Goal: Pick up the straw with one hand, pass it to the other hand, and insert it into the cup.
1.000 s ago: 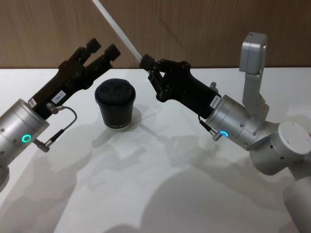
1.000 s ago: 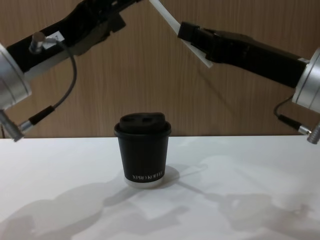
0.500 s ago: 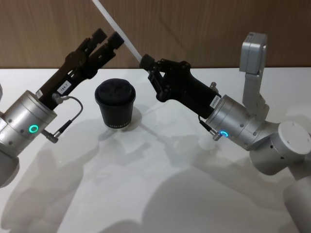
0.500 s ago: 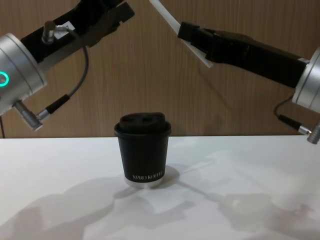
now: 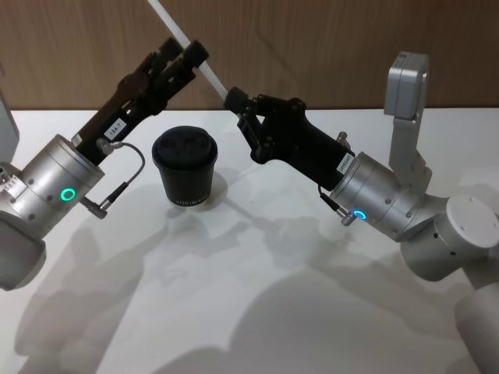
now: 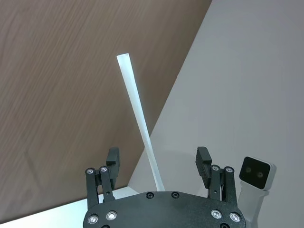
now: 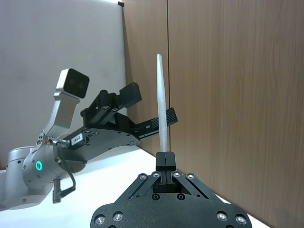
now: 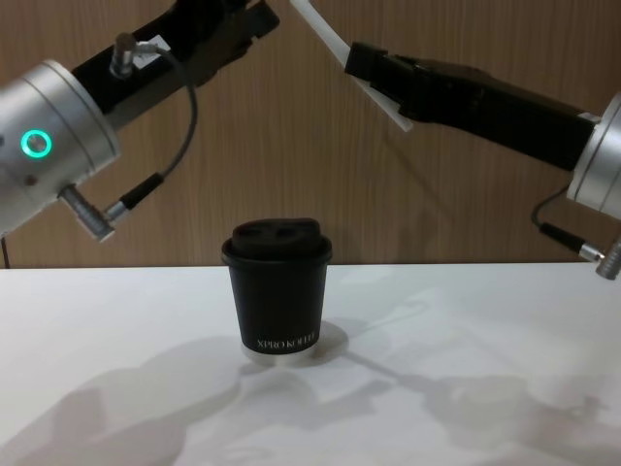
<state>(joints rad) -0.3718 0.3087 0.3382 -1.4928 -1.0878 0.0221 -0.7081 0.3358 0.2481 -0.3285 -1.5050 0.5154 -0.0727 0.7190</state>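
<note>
Above the cup [image 5: 185, 165] | right hand [image 5: 232, 99] clamps straw [image 5: 168, 17] | left hand [image 5: 183, 53] open wide around it

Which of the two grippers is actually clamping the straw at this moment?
The right gripper, shut on the lower end of the straw. The left gripper is open, with its fingers on either side of the straw.

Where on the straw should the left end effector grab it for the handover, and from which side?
Grip the bare shaft of the straw above the right end effector, which pinches it near its lower end. The left end effector is open astride the straw, so it should come from the robot's left and close straight across the thin shaft.
</note>
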